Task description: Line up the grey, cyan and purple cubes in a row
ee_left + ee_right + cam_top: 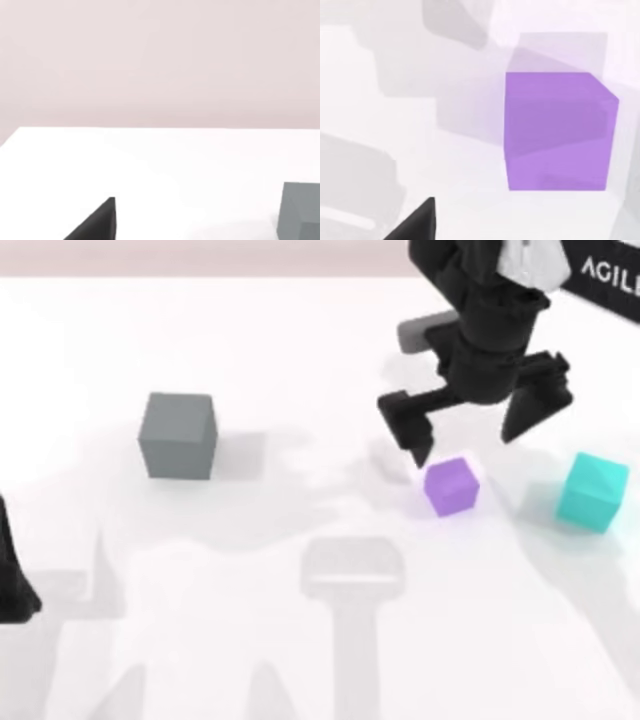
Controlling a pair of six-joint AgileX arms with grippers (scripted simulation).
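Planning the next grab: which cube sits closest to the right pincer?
The purple cube, just below the open right pincer; the cyan cube and grey cube lie farther off.

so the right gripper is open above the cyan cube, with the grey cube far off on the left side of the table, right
Not quite. The right gripper is open above the purple cube, not the cyan cube, which sits apart nearer the table's right edge. The top view shows this, and the right wrist view looks down on the purple cube. The grey cube is indeed far off on the left side.
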